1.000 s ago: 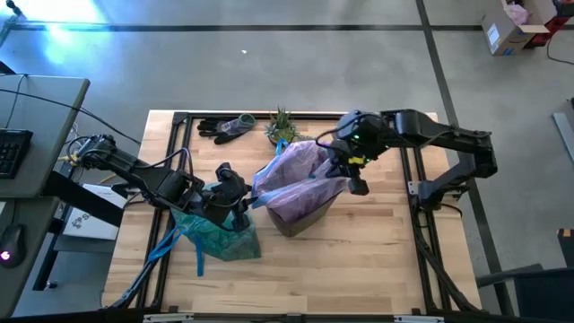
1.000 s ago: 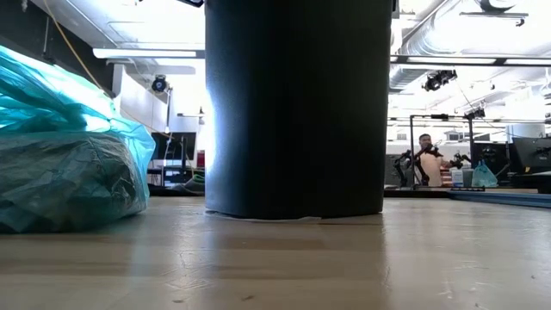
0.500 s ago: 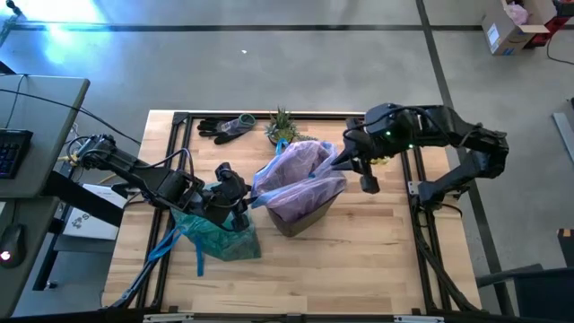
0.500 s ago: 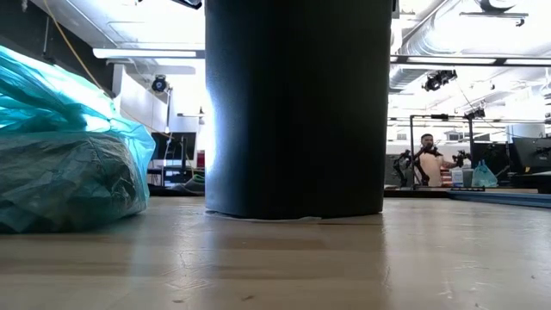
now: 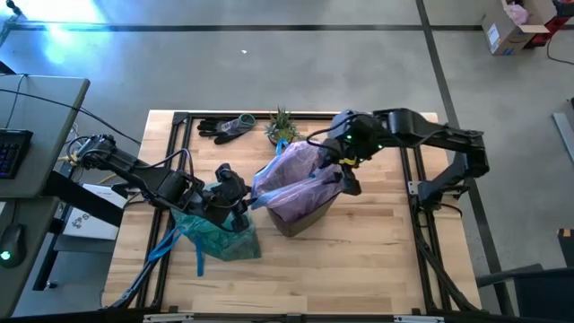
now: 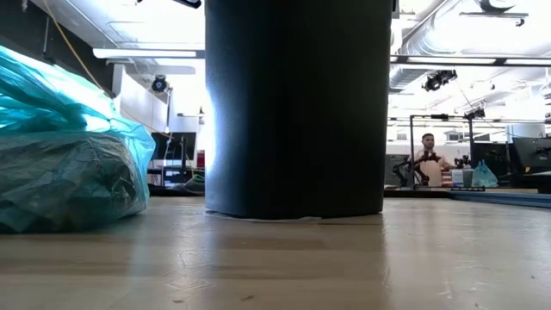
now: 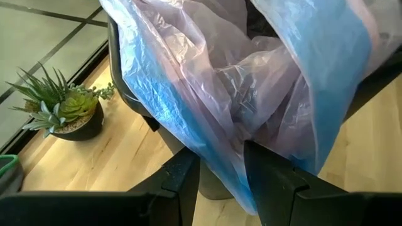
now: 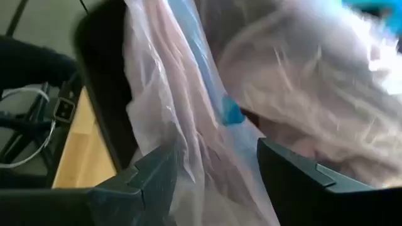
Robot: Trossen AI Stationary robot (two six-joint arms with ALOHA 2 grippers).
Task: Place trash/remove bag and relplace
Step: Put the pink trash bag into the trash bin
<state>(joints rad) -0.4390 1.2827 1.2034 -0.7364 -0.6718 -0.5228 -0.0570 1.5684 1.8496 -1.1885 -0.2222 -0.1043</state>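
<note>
Bin (image 5: 305,215) mostly hidden under pink bag (image 5: 296,175) — left tool (image 7: 220,172) pinches it (centre); right tool (image 8: 217,172) released.

Low view: wide black cylindrical bin (image 6: 297,108) fills the middle, top cut off by pic edge, hides desk behind it. Crumpled translucent teal plastic bag (image 6: 65,164) cut off at pic's left edge. Person far in background (image 6: 428,159) too small to make out. Right wrist view: pale pink thin plastic liner (image 8: 251,107) motion-blurred.

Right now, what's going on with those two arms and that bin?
Left gripper pinching pink bag at bin rim. Right gripper open at opposite rim. Teal bag out, on table. Nothing blocking.
</note>
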